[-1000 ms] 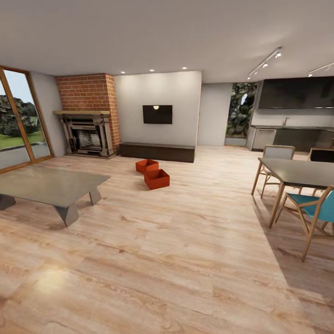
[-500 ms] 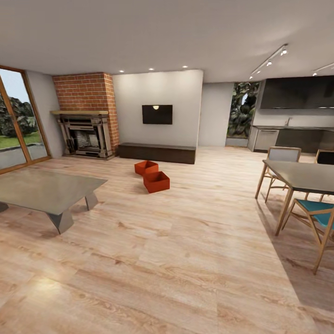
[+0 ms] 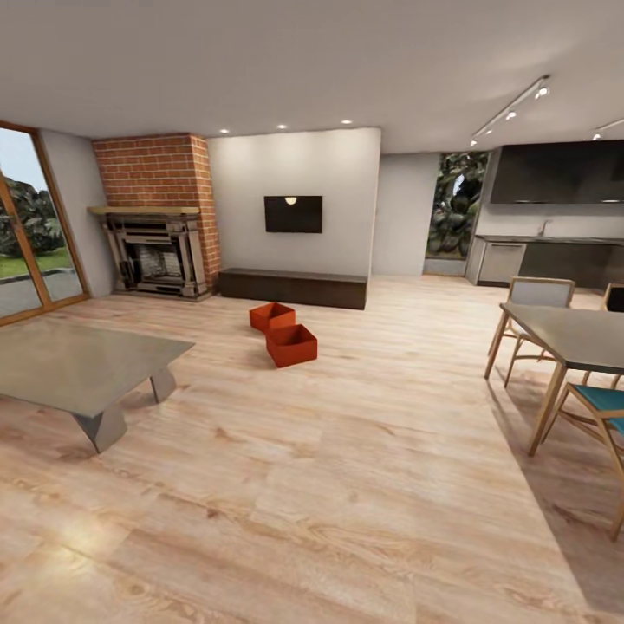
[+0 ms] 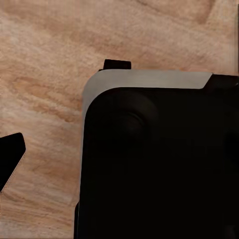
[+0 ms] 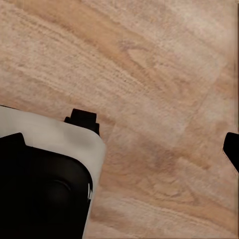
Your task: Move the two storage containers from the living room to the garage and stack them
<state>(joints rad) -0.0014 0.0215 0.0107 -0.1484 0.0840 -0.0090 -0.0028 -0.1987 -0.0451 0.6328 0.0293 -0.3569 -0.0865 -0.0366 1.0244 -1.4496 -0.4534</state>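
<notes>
The task is at its very beginning, as far as one can judge. The two storage containers lie on the light wood floor (image 3: 347,485) of the living room, in front of the long dark cabinet (image 3: 292,287) under the black TV (image 3: 294,213). The nearer container (image 3: 292,345) and the farther container (image 3: 272,316) are just beside each other, corner to corner; whether they touch cannot be told. Both look empty and upright. The robot is well apart from them, with open floor between. The brick fireplace (image 3: 156,212) is to the left of the cabinet, a low grey table (image 3: 78,368) is at the left, and a dining table (image 3: 576,334) with chairs is at the right. Nothing is picked up and the garage is not reached, so carrying and stacking are all left to do.

Both arms seem to hang low beside the robot's dark body (image 4: 159,164), because each wrist camera looks down on the wood planks and part of that body. A dark tip shows at the edge of each wrist view, but how far open each gripper is cannot be told. Nothing orange is near them, so they probably hold nothing.
</notes>
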